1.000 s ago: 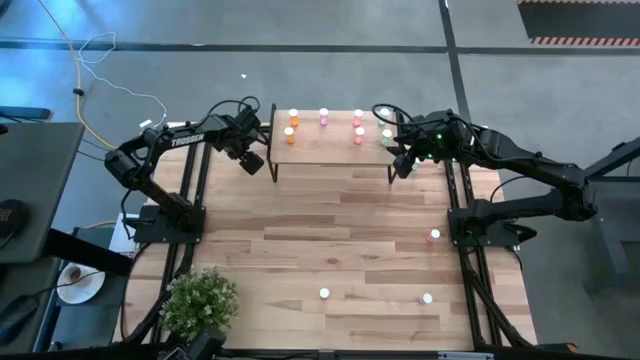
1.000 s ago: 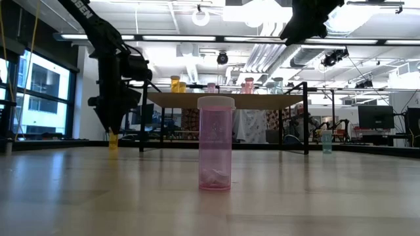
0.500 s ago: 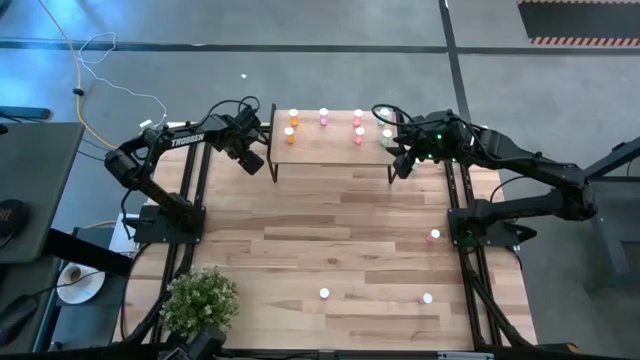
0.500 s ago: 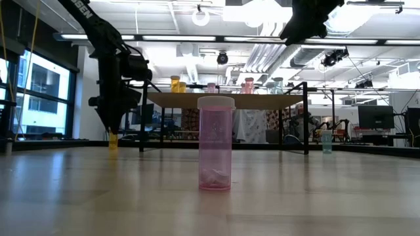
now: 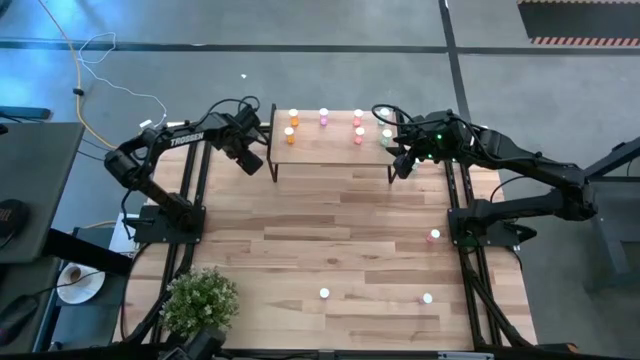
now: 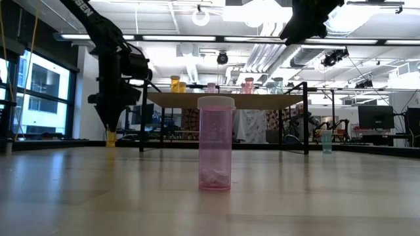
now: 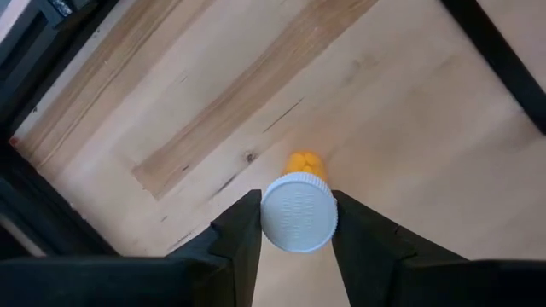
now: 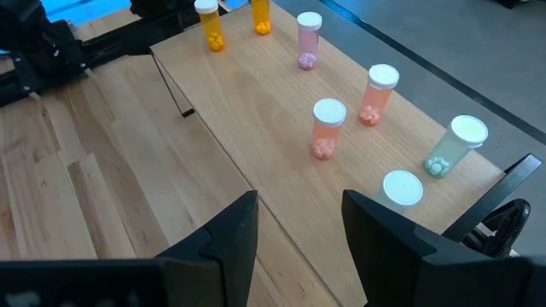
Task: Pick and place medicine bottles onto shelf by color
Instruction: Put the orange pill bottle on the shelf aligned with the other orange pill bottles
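Bottles already stand sorted on the shelf (image 8: 256, 111): orange at one end, then pink, red and pale green, so each colour has its own spot. An orange bottle (image 7: 298, 209) stands upright on the table by the shelf's left legs, and the left gripper (image 7: 295, 223) has closed its fingers against the white cap, evidently to lift it to the orange group. A second ago those fingers stood wider apart. The right gripper (image 8: 299, 223) hovers spread and empty over the shelf's green end, unchanged
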You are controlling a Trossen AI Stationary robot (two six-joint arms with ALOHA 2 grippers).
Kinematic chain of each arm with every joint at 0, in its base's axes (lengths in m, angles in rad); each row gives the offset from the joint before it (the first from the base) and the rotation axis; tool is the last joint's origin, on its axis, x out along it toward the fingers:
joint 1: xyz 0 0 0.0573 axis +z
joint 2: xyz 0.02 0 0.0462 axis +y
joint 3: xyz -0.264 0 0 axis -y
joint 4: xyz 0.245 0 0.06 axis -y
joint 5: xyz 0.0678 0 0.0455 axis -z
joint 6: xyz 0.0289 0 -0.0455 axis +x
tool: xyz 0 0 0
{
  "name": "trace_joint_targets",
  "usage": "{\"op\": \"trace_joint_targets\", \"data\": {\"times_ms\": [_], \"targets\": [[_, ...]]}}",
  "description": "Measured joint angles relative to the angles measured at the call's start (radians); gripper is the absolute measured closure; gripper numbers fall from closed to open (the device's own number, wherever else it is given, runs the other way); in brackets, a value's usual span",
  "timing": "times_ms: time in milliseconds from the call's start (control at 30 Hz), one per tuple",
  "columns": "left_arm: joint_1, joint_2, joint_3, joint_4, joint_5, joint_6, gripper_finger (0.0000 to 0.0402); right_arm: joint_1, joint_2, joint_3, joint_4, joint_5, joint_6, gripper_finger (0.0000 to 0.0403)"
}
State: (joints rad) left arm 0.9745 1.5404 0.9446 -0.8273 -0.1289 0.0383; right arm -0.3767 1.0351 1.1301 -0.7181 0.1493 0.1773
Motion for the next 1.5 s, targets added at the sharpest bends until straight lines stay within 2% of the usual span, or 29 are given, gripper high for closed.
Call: {"op": "trace_joint_targets", "data": {"times_ms": [233, 767, 1167, 1500], "targets": [[0.0, -0.052, 0.028, -0.03, 0.039, -0.001, 0.0282, 0.0, 0.0, 0.0, -0.003, 0.0, -0.001, 0.024], [-0.001, -0.215, 0.11, -0.139, 0.038, -0.001, 0.0282, 0.0, 0.0, 0.0, -0.005, 0.003, -0.001, 0.024], [-0.009, -0.323, 0.26, -0.243, 0.039, -0.001, 0.0282, 0.0, 0.0, 0.0, -0.004, 0.003, -0.001, 0.024], [-0.113, -0.347, 0.431, -0.284, 0.039, -0.017, 0.0282, 0.0, 0.0, 0.0, -0.004, -0.001, 0.001, 0.024]]}}
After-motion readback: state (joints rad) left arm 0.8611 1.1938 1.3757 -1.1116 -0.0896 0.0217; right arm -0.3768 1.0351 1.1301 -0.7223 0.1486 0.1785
